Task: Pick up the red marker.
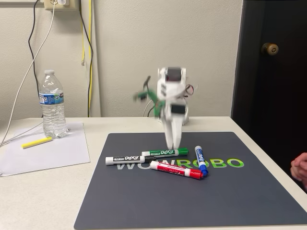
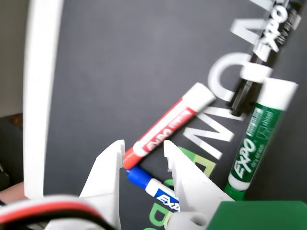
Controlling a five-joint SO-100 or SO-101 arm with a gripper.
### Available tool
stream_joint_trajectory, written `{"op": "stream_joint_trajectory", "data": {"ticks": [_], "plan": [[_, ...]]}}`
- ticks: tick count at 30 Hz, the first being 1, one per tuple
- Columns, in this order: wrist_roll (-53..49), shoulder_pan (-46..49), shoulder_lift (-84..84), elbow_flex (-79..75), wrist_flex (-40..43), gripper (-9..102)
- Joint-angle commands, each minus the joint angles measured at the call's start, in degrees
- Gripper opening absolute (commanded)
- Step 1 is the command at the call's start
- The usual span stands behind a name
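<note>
Your worktop (image 1: 43,191) is carrying a big dark mat (image 1: 144,201) with green and white lettering, and your arm is standing at the mat's far edge, blurry in the fixed view, with the tool (image 1: 173,143) pointing down at the mat. In the wrist view the tool (image 2: 142,151) is sitting with its two white fingers spread apart, nothing clamped between them, so it's open.

Off to the tool's left in the fixed view you're looking at a sheet of white paper (image 1: 57,153) with a water bottle (image 1: 52,104) standing on its far corner and a small yellow stick (image 1: 36,142) lying beside that.

The markers are all lying just in front of the tool in the fixed view. The red marker (image 1: 175,169) is lying on the lettering, a bit nearer the camera than the tool tips. In the wrist view the red marker (image 2: 168,125) is running diagonally, its red end landing right in the gap between the fingers, though I can't tell if it's touching either one. The blue marker (image 2: 151,186) is sitting just under that red end. The green marker (image 2: 256,136) and the black marker (image 2: 261,57) are lying further right of the tool in that view.

A hand (image 1: 299,168) is peeking in at the right edge of the fixed view.
</note>
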Motion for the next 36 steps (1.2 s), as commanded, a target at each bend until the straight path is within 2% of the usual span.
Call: {"op": "stream_joint_trajectory", "data": {"ticks": [1,5,12,15,19,29,36], "plan": [[1.58,-0.88,1.85,-1.58,0.97,19],[4.31,-1.23,5.89,6.15,-1.05,19],[10.37,-1.23,5.01,6.24,0.09,19],[17.14,-1.23,4.75,6.24,0.0,19],[21.18,-1.76,4.57,6.24,0.09,19],[23.55,-2.55,2.2,6.24,-0.35,20],[24.26,-2.2,0.0,6.24,-0.44,48]]}}
